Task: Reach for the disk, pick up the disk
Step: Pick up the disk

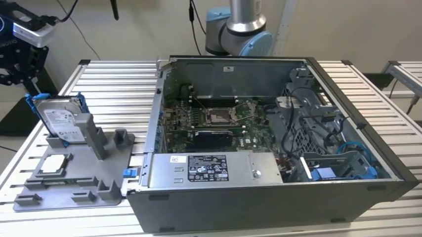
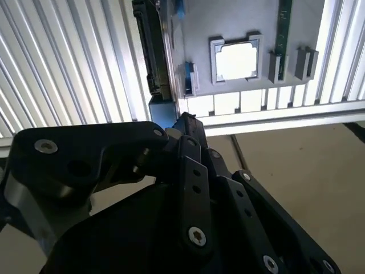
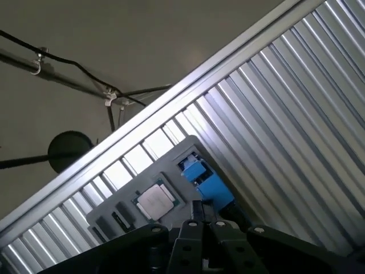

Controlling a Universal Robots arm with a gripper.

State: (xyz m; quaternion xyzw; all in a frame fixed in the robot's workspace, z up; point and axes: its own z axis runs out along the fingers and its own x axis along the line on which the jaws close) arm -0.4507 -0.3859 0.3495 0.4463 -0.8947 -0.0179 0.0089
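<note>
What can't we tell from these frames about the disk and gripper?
- Lower part of the disk: in the exterior view it sits behind the gray holder.
- Disk label: the second wrist view sees the disk edge-on.
- Contact between gripper and disk: in both wrist views the gripper's black linkage covers the spot.
- Full gripper in the exterior view: cut off by that view's left edge.
</note>
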